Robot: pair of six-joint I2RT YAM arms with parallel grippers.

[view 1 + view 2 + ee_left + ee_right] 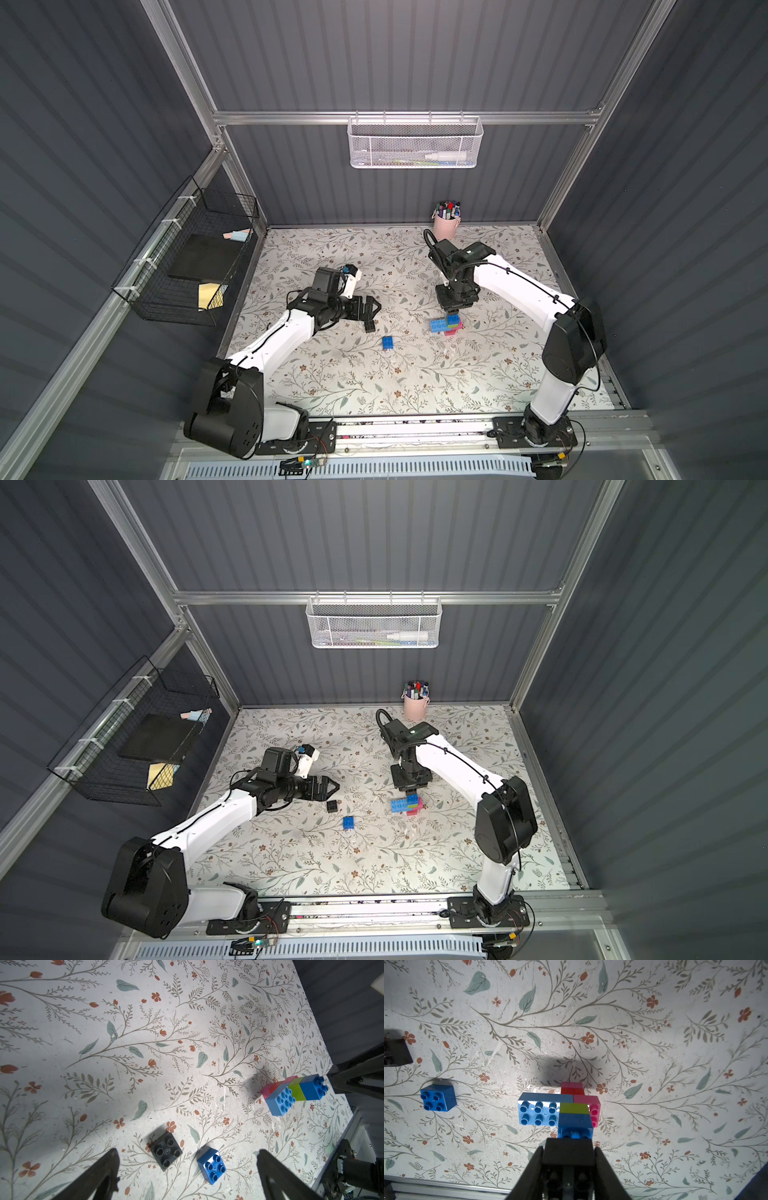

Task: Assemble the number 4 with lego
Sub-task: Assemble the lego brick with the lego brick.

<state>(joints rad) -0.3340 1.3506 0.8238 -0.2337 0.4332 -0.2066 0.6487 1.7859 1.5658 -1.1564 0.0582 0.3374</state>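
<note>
The number 4 [445, 325] stands half-built, just off table centre toward 3 o'clock. My right gripper [568, 1148] pinches a black brick [568, 1157] over its dark blue top brick [575, 1124]. Next, I reckon, I line up the studs and press straight down. My left gripper [188, 1150] hangs wide open above a spare dark blue brick [212, 1165], at 8 o'clock of the figure.

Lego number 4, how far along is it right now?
Done: light blue, pink, red, lime green and dark blue bricks are joined as a partial figure. In hand: the right jaws are shut on a black brick at its dark blue top. Remaining: a loose dark blue brick and second black brick by the open left jaws.
</note>
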